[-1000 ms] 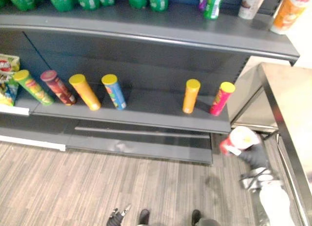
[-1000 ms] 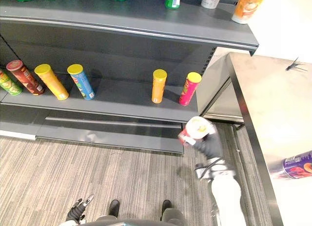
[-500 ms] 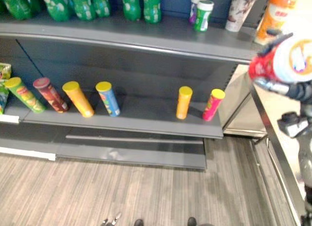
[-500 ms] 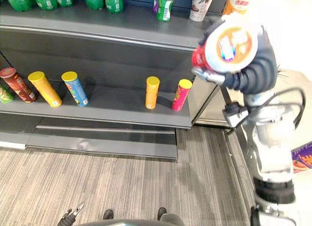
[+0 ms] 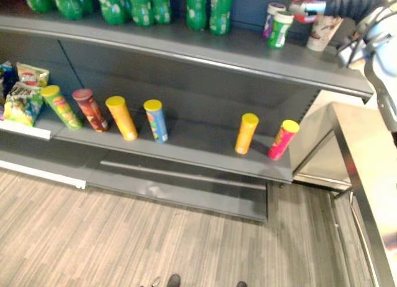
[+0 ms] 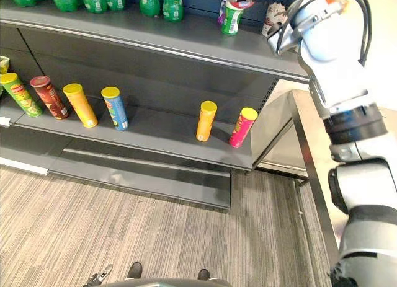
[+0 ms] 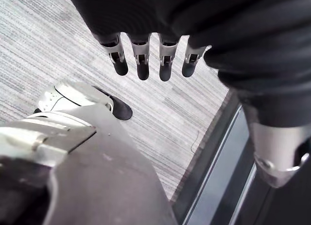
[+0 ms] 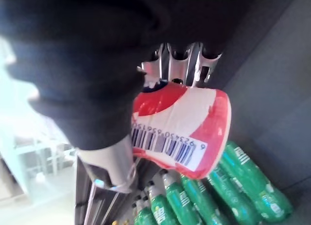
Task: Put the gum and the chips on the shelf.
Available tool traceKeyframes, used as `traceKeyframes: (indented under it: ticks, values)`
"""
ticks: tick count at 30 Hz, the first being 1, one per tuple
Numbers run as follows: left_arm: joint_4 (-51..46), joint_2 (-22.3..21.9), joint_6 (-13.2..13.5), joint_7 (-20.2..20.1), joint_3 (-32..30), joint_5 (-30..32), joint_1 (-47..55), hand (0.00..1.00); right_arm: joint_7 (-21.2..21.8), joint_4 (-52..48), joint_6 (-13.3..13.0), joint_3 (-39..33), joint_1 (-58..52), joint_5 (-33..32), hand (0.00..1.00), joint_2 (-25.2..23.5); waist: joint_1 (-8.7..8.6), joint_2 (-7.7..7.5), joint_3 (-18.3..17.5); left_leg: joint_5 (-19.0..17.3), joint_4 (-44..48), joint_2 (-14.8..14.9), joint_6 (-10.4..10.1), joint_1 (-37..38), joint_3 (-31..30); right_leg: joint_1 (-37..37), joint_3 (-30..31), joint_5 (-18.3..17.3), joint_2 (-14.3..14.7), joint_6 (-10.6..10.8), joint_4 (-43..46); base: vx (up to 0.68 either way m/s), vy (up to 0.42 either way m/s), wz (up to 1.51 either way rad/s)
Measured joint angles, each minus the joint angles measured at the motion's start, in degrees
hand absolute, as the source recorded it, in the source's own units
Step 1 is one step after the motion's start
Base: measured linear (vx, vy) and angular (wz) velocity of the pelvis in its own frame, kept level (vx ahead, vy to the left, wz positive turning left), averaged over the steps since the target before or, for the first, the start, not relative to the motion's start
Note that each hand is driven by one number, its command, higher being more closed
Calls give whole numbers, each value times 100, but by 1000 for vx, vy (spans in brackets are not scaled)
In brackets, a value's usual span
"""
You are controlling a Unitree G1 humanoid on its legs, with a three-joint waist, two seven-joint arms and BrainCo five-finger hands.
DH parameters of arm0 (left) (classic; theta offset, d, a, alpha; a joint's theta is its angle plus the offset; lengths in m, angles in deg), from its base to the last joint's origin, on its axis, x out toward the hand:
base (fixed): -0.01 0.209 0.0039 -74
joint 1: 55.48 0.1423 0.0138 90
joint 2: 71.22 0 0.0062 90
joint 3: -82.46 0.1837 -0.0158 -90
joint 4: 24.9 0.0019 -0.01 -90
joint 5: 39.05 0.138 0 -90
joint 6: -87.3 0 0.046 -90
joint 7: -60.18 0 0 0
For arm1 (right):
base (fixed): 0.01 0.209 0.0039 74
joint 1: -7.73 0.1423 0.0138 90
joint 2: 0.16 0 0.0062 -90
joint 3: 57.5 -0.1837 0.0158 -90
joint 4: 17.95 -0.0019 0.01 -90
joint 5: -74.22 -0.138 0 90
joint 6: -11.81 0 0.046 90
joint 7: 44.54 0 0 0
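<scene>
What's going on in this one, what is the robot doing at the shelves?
The robot's right hand is curled round a red-and-white tub and holds it up at the top shelf, close to a small green pot and to the right of the green bottles. The tub does not look set down yet. The left hand hangs low over the floor, fingers straight, holding nothing. Chip tubes stand on the lower shelf.

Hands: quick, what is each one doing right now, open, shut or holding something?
Left hand: open, holding nothing.
Right hand: shut on the red and white canister.
</scene>
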Motion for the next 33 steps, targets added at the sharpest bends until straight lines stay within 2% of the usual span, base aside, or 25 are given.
traceKeyframes:
  ticks: [5, 9, 11, 14, 20, 30, 31, 33]
  values:
    - [-5, 4, 12, -4, 77, -140, -147, 0, -5, 1694, 382, -15, 493, 43, 100, -395, 142, 82, 65, 46, 1, 7, -18, -42, -118, 26, -100, 15, 4, -5, -15, -27, -16, 9]
    - [-5, 9, 18, -3, 186, -306, -165, 0, -12, 2302, 536, -118, 664, 86, 100, -641, 187, 165, 144, 57, -1, 42, -34, -56, -155, 63, -152, 25, 39, -19, -58, -13, -13, 6]
    - [-9, 6, 18, -5, 214, -308, -173, 0, -16, 2643, 623, -499, 709, 94, 100, -827, 220, 193, 207, 63, -1, 61, -44, -96, -177, 67, -182, 42, 62, -22, -117, -10, -21, 6]
    - [-8, 8, 18, -5, 255, -309, -174, 0, -28, 2872, 685, -682, 727, 97, 100, -874, 252, 199, 274, 67, 1, 60, -50, -119, -203, 67, -210, 44, 61, -19, -136, 3, -6, 5]
    - [-32, 8, 18, -25, 484, -310, -289, 0, -6, 3310, 832, -923, 741, 176, 100, -1323, 255, 214, 406, 67, 32, 46, -52, -139, -211, 87, -237, 46, 50, -18, -189, 15, 0, 1]
    - [-250, -1, 26, -47, 705, -338, -462, 0, 14, 3411, 817, -1160, 894, 512, 100, -1488, 253, 244, 547, 67, 32, 46, -52, -171, -262, 91, -284, 46, 49, -18, -199, 2, -1, 1]
    - [-249, -2, 25, -47, 711, -338, -462, 0, 14, 3417, 817, -1160, 894, 535, 0, -1489, 253, 245, 547, 67, 32, 46, -52, -173, -266, 91, -286, 46, 49, -18, -198, 0, 0, 0]
    - [-248, 1, 25, -45, 752, -338, -462, 0, 15, 3436, 820, -1160, 893, 549, 0, -1489, 254, 246, 548, 67, 32, 46, -52, -173, -271, 92, -289, 46, 49, -18, -195, 0, 0, 0]
